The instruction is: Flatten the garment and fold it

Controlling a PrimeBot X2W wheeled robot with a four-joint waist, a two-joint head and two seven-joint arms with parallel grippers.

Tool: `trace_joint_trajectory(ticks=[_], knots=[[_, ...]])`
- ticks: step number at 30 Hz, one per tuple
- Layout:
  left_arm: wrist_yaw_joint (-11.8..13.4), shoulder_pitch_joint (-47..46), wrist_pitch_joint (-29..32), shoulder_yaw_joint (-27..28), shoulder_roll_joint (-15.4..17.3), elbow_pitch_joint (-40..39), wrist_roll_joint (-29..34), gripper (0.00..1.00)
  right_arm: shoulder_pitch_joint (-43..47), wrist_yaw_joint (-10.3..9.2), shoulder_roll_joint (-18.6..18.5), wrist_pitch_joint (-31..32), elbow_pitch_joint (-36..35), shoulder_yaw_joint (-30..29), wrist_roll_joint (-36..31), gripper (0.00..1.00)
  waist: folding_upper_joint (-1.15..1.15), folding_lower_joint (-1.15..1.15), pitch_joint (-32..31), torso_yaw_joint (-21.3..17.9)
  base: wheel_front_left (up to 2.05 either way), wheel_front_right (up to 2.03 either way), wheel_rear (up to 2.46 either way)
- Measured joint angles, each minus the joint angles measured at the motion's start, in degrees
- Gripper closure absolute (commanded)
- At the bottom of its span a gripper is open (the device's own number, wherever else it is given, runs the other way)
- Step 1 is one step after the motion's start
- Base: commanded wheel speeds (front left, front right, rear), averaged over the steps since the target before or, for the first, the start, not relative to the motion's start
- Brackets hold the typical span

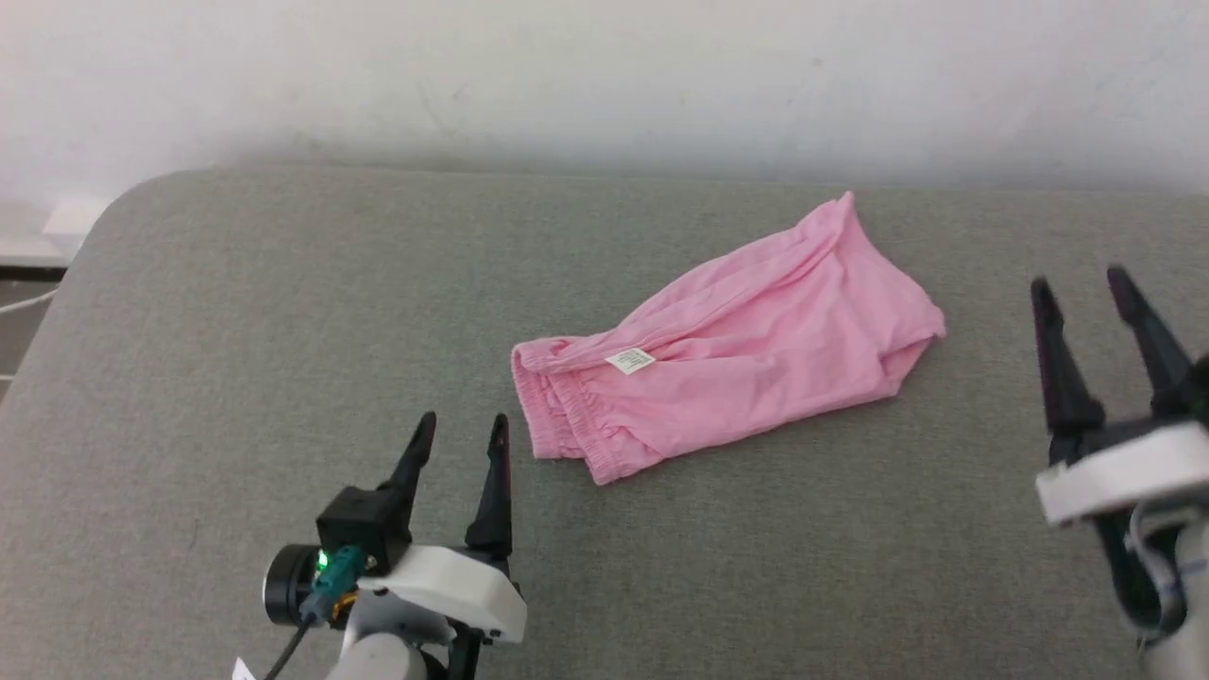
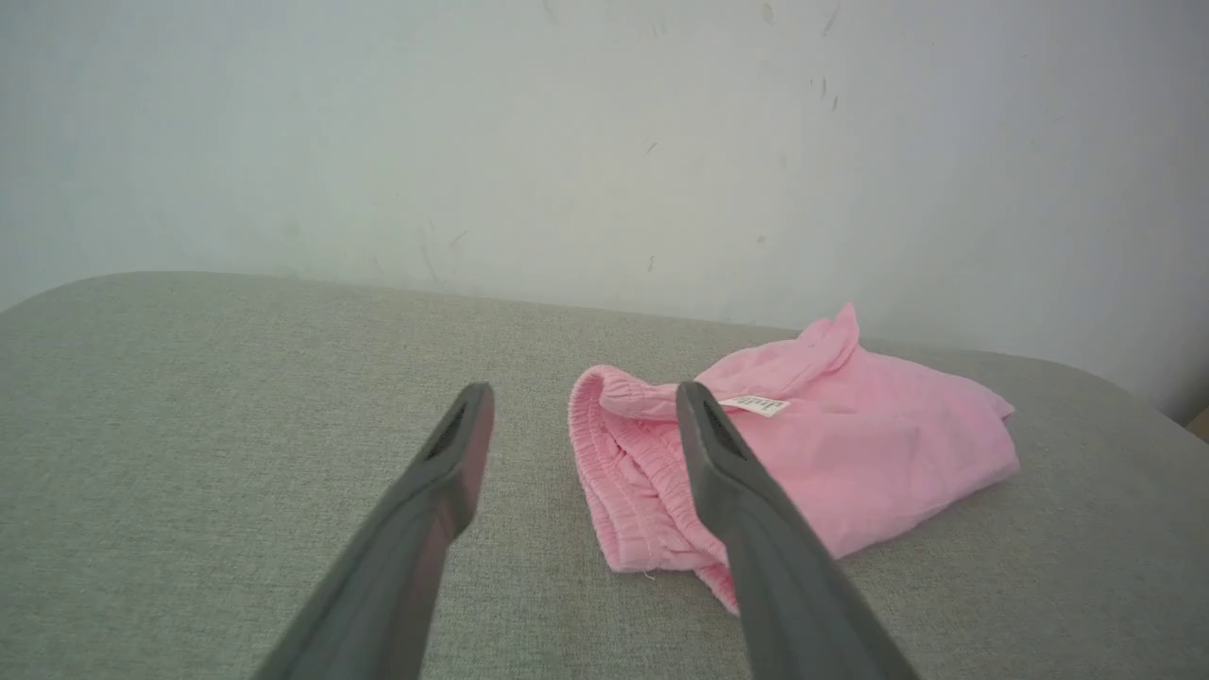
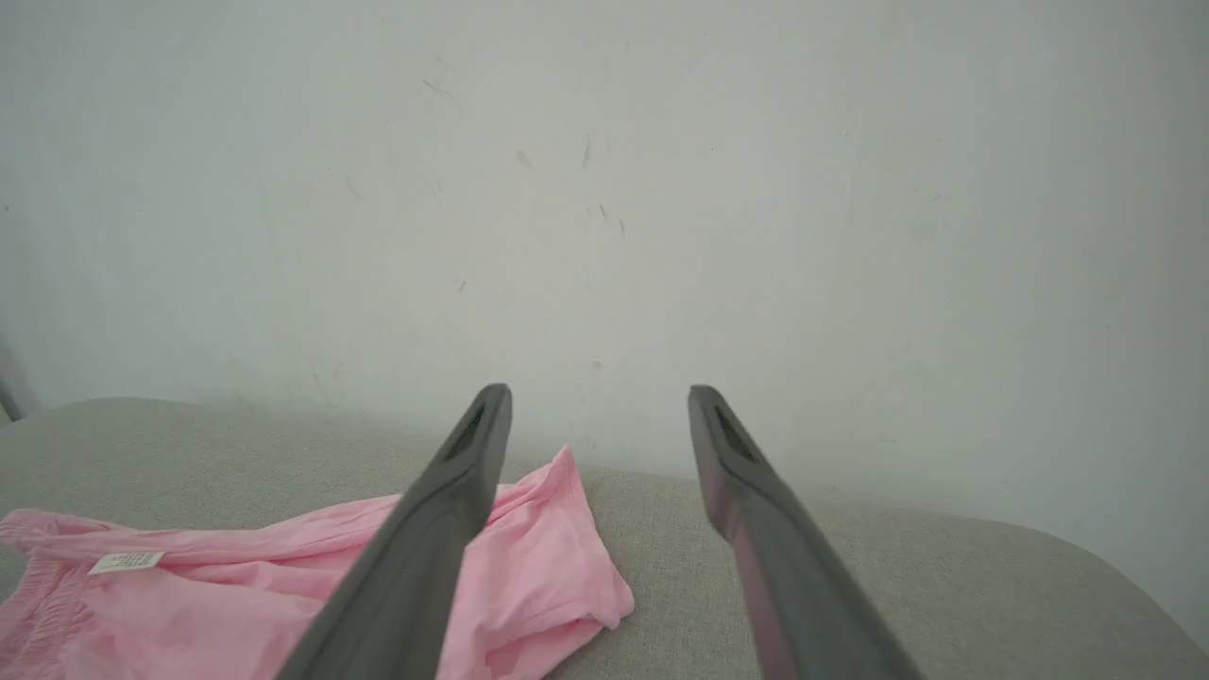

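Pink shorts (image 1: 746, 349) lie crumpled on the grey cloth-covered desk (image 1: 283, 331), right of centre and near the wall (image 1: 604, 76). They run diagonally: the gathered waistband (image 1: 567, 425) points toward the left arm and the leg ends (image 1: 907, 331) toward the far right. The upper layer is rolled over along the far edge, and a white label (image 1: 630, 361) faces up beside that roll.

The left jaws stand wide and hold nothing. They are near the waistband but clear of it. The right jaws also stand wide and hold nothing, out to the right of the leg ends and apart from the cloth. Flattening has not started.

Hazards from this state:

- Layer error. The fabric looks thin and lies doubled. A pinch at the waistband may take only the top layer, or both plus the rolled edge, so a pull would twist the shorts instead of spreading them.
- Sliding. If only one arm grips and pulls, the whole garment is likely to drag across the desk without opening.
- Snagging. Fingertips driven too low may catch the desk cover and lift it with the cloth.
- Uneven pull. The right arm has further to travel, so a late or off-centre grip at the legs would leave diagonal creases, and any fold made over them would set crooked.
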Motion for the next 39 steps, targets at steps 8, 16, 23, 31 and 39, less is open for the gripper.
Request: trace_joint_trajectory(ticks=[8, 16, 23, 31, 39], knots=[[-0.93, -0.74, 8.04, -2.26, -0.65, 6.03, -0.36, 0.0, 11.32, -0.02, 10.54, 2.32, -13.34, -6.93, -8.16, 0.0, 0.0, 0.01, 0.79, -3.09, 0.0, 0.0, 0.0], [0.23, -7.44, 16.03, -1.77, -1.18, 9.98, -1.9, 0.0, 12.61, -0.03, 12.28, 4.65, -18.5, -7.76, -9.53, 0.0, 0.0, 0.01, 3.89, -6.55, 0.0, 0.0, 0.0], [1.69, -9.14, 21.12, -1.81, -1.11, 11.52, -2.3, 0.0, 12.68, -0.03, 13.07, 4.59, -18.29, -8.32, -9.44, 0.0, 0.0, 0.01, 6.48, -9.41, 0.0, 0.0, 0.0], [2.63, -10.93, 26.82, -3.58, 0.03, 10.76, -2.14, 0.99, 12.43, -0.03, 13.3, 4.03, -16.77, -8.49, -9.45, 0.0, 0.0, 0.01, 8.29, -10.33, 0.0, 0.0, 0.0], [2.61, -10.75, 24.91, -4.98, -0.96, 10.53, -1.68, 1.0, 11.07, -0.04, 10.56, 5.46, -16.64, -7.48, -9.5, 0.0, 0.0, 0.01, 7.66, -7.75, 0.0, 0.0, 0.0]])
